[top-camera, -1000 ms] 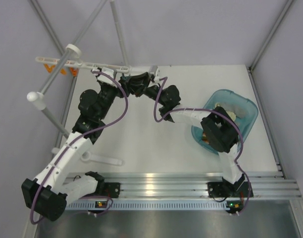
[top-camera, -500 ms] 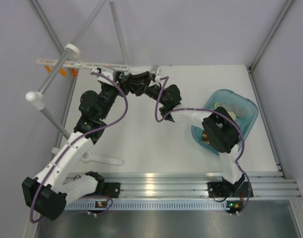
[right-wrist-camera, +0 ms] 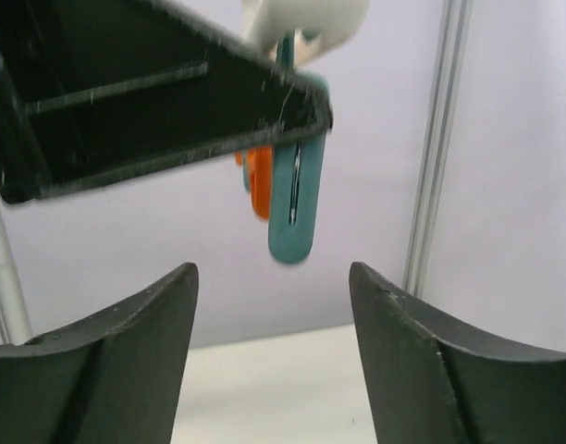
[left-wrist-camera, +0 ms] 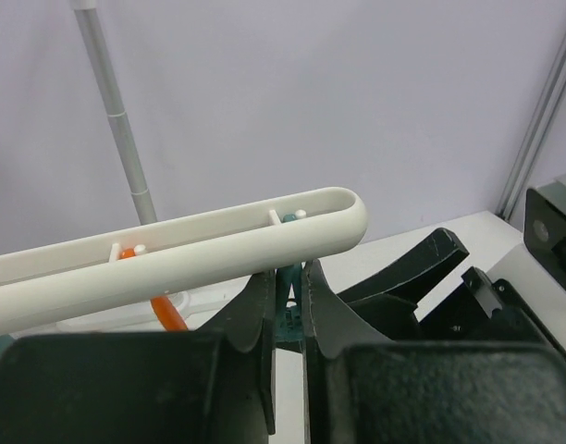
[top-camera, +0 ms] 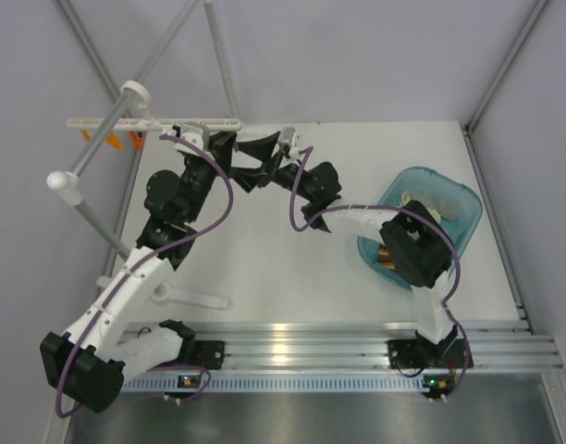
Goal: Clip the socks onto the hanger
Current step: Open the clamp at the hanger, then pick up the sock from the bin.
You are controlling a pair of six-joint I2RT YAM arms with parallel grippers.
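Observation:
The hanger (top-camera: 153,121) is a thin white bar at the back left, with orange clips (top-camera: 124,138) dangling near its left end. My left gripper (left-wrist-camera: 288,277) sits just under the bar's rounded right end (left-wrist-camera: 343,222), shut on a teal clip (left-wrist-camera: 292,310). My right gripper (right-wrist-camera: 274,268) faces it from the right, open and empty, with the same teal clip (right-wrist-camera: 297,208) hanging above and between its fingertips. Socks (top-camera: 385,262) lie in the blue basket (top-camera: 459,199), mostly hidden by the right arm.
Thick grey-white poles with round end caps (top-camera: 64,181) slant along the left side. A white tube (top-camera: 195,298) lies on the table near the left arm. A second orange clip (left-wrist-camera: 167,313) hangs left of my left fingers.
My left gripper has closed on the teal clip at the hanger's right end. My right gripper has opened. The hanger has tilted slightly, its left end moving down in the picture.

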